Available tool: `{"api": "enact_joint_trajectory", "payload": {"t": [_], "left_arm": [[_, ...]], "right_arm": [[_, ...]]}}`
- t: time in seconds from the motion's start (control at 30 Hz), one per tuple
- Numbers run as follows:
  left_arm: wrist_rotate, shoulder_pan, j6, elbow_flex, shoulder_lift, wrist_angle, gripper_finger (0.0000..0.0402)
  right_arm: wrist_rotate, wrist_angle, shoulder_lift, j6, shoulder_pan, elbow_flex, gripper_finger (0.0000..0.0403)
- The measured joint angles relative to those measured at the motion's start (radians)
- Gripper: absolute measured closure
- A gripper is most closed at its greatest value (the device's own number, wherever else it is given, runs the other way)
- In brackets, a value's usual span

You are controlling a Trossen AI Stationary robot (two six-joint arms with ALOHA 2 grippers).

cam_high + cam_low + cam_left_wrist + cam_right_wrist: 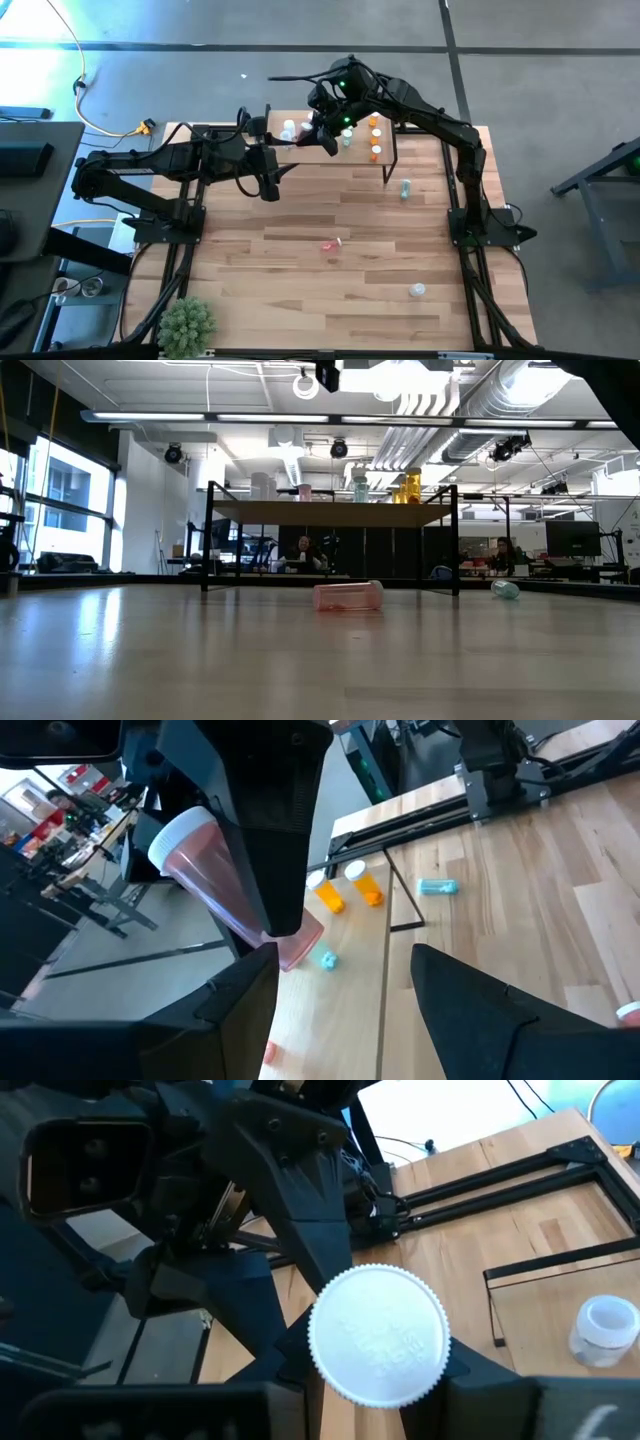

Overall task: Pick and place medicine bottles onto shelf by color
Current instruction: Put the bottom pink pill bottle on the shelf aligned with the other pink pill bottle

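Note:
My right gripper (318, 135) hangs over the shelf (330, 150) at the table's far side, shut on a pink medicine bottle (215, 885) with a white cap. My left gripper (345, 1005) is open just left of the shelf, its fingers standing below and on either side of the bottle's base; whether they touch it I cannot tell. Upright on the shelf stand two white bottles, a pink one, a green one (347, 138) and three orange ones (375, 125) (376, 152). My right gripper pinches the pink bottle's body (222, 898) between its two fingers, below the cap. One dark finger (265, 840) covers the bottle's middle. The fingers slant down from above and lie across the bottle. It hangs clear above the shelf, tilted, cap (378, 1335) up, base (300, 945) down.
Three bottles lie on the tabletop: a pink one (332, 245) near the middle, a green one (405, 188) right of the shelf and a white one (417, 291) near the front right. A green spiky plant (187, 322) stands at the near left corner. People sit beyond the table (303, 550).

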Motion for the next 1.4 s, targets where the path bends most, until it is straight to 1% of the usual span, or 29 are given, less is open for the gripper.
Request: {"api": "enact_joint_trajectory", "payload": {"t": [0.3, 0.4, 0.57, 0.77, 1.07, 1.1, 1.17, 1.27, 1.3, 1.4], "left_arm": [[0.002, 0.0, -0.003, 0.0, -0.003, 0.0, 0.0186], [0.002, 0.0, -0.013, 0.0, -0.004, 0.0, 0.0186], [0.001, 0.0, -0.019, 0.0, -0.003, 0.003, 0.0186], [0.002, 0.0, -0.022, 0.0, -0.003, 0.005, 0.0186], [-0.026, -0.04, -0.023, 0.001, -0.003, 0.01, 0.0186], [-0.023, -0.044, -0.023, 0.001, -0.002, 0.011, 0.0186], [0.022, -0.049, -0.025, 0.001, 0.003, 0.025, 0.0186], [0.085, -0.052, -0.036, -0.005, 0.012, 0.017, 0.0186], [0.077, -0.053, -0.037, -0.001, 0.012, 0.029, 0.0186], [-0.009, -0.06, -0.038, 0.0, 0.012, 0.026, 0.0186]], "right_arm": [[0.004, 0.032, 0.0, 0.041, 0.012, 0.0, 0.0329], [0.005, 0.052, 0.0, 0.08, 0.016, -0.001, 0.0329], [0.039, 0.058, 0.0, 0.105, 0.025, -0.001, 0.0329], [0.048, 0.062, 0.0, 0.134, 0.027, -0.001, 0.0329], [0.047, 0.106, 0.0, 0.163, 0.029, -0.001, 0.0329], [0.058, 0.112, 0.0, 0.164, 0.029, -0.001, 0.0329], [0.082, 0.168, 0.002, 0.166, 0.031, 0.0, 0.0329], [0.091, 0.199, 0.002, 0.171, 0.035, 0.0, 0.0329], [0.091, 0.201, 0.002, 0.17, 0.038, 0.0, 0.0329], [0.09, 0.183, 0.002, 0.167, 0.042, 0.0, 0.0329]]}}
